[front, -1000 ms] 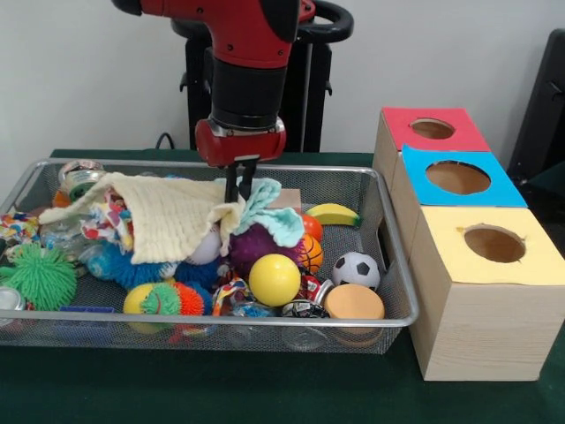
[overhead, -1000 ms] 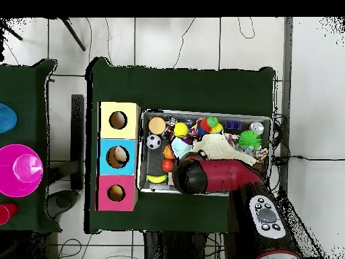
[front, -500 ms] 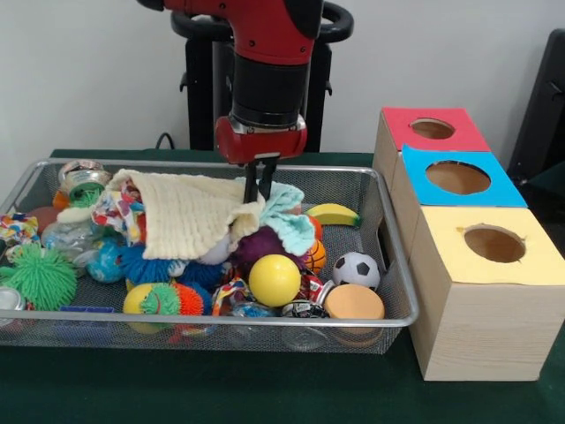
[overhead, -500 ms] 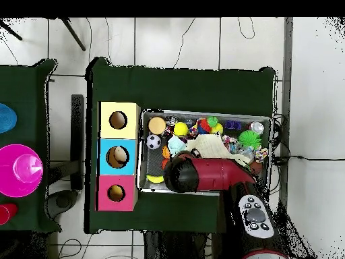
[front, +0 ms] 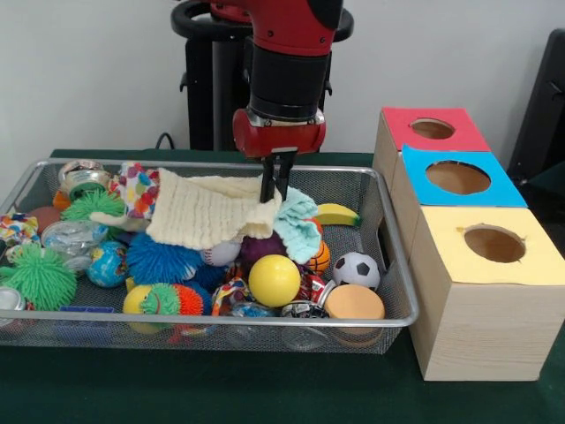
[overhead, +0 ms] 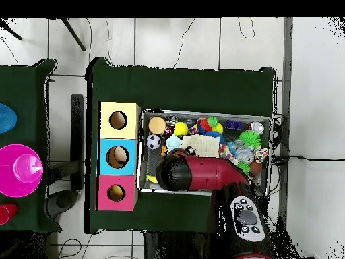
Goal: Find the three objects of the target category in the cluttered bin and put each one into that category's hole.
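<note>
One wire bin (front: 393, 265) sits on the table, brimming with toys. Beside it stand three boxes, one hole each: red (front: 431, 129), blue (front: 457, 177), yellow (front: 494, 244). The gripper (front: 277, 187) pinches one cream cloth (front: 207, 210), lifting its corner above one yellow ball (front: 274, 280) and one soccer ball (front: 356, 268).

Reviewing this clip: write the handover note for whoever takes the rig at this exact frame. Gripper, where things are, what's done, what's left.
Gripper: shut on the cream cloth, holding its corner up above the wire bin.
Bin: full of clutter; yellow ball, soccer ball, mini basketball and banana lie exposed on the side nearest the boxes.
Boxes: red hole, blue hole, yellow hole; whether anything is inside cannot be told.
Done: no placement visible.
Left: clear the cloth, find the three targets, drop each in.
</note>
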Available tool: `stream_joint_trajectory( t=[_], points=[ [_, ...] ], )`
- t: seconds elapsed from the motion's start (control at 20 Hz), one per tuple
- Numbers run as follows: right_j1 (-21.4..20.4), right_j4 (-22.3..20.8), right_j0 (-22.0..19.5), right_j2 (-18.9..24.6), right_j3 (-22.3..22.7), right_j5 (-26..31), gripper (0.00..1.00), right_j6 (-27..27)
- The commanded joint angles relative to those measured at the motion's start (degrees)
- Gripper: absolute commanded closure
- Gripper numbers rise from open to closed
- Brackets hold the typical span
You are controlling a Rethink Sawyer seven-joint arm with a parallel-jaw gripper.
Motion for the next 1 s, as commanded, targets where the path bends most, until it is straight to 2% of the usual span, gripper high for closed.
stream_joint_trajectory(
  t=[0.05,0.5,1.0],
  points=[
    [-0.9,5.2,2.0,1.6,4.6,1.9,1.0,14.7],
    [-1.4,7.3,3.3,1.0,4.4,2.6,1.0,13.6],
    [-1.8,8.8,2.9,1.4,3.6,4.1,1.0,11.8]
  ],
)
